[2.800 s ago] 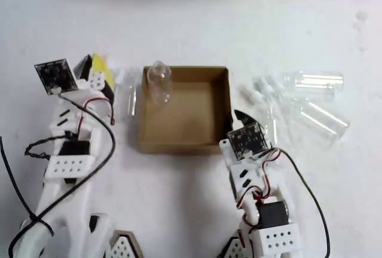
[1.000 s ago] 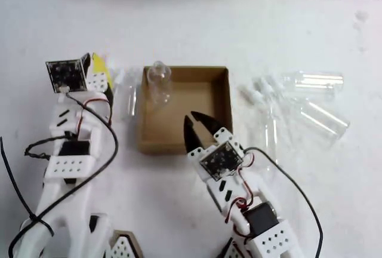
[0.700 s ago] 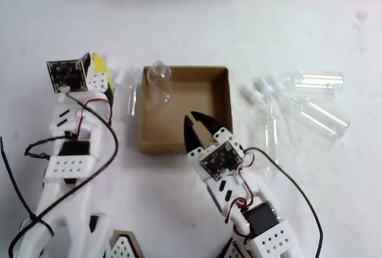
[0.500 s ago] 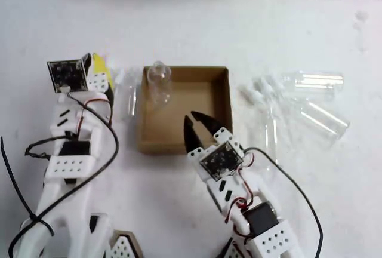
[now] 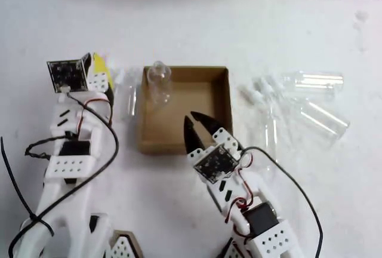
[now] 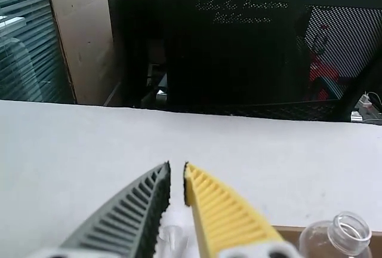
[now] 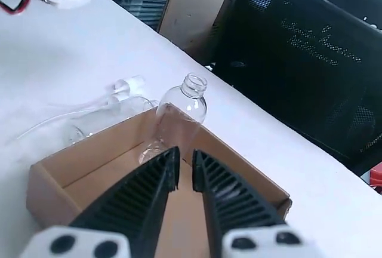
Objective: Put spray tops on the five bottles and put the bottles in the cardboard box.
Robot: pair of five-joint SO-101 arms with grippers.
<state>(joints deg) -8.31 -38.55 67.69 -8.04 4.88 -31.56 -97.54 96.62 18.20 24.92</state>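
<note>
The open cardboard box point(image 5: 206, 100) lies mid-table, with one clear uncapped bottle point(image 5: 159, 81) upright in its far left corner, also seen as bottle point(image 7: 182, 116) and bottle point(image 6: 338, 238). Another bottle point(image 5: 130, 99) lies just left of the box beside a spray top point(image 7: 127, 84). Three bottles point(image 5: 313, 81) point(image 5: 323, 118) and loose spray tops point(image 5: 258, 91) lie to the right. My right gripper point(image 5: 196, 120) point(image 7: 185, 155) hovers over the box's near edge, pointing at the upright bottle, slightly open and holding nothing. My left gripper point(image 6: 177, 169) point(image 5: 94, 65) stands left of the box, slightly open and holding nothing.
The white table point(image 5: 197, 28) runs bare behind the box to its far edge. A dark mesh chair point(image 6: 262, 43) and room furniture stand beyond that edge. Both arms' bases and cables point(image 5: 89, 168) occupy the near side.
Since 2.8 s ago my right gripper swung left from the box's right edge to over its near edge. Over the last second it barely shifted. The left arm turned slightly.
</note>
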